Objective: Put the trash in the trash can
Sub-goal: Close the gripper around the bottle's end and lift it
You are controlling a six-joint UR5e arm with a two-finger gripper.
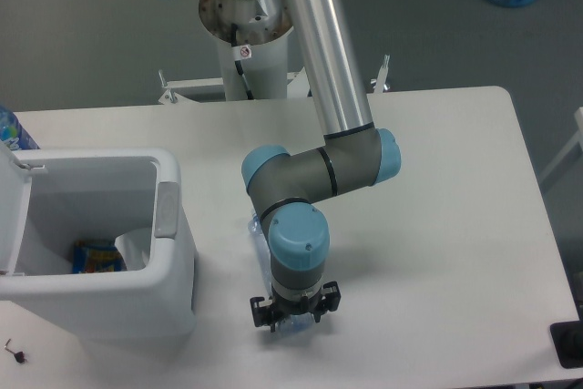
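The crushed clear bottle (260, 230) lies on the table just right of the trash can, its near end showing pale blue under my gripper (294, 316). The gripper points straight down over that end, its black fingers (262, 309) spread on either side of the bottle; it looks open, and the wrist hides the tips. The white trash can (173, 266) stands at the left with its lid (11, 216) swung open. Inside it a pale crumpled wrapper (135, 249) rests against the right wall.
A blue-yellow snack packet (98, 256) lies in the can. The grey latch tab (167, 209) sits on its right rim. A blue-capped bottle (13, 130) stands at the table's left edge. The arm's base (246, 34) rises behind the table.
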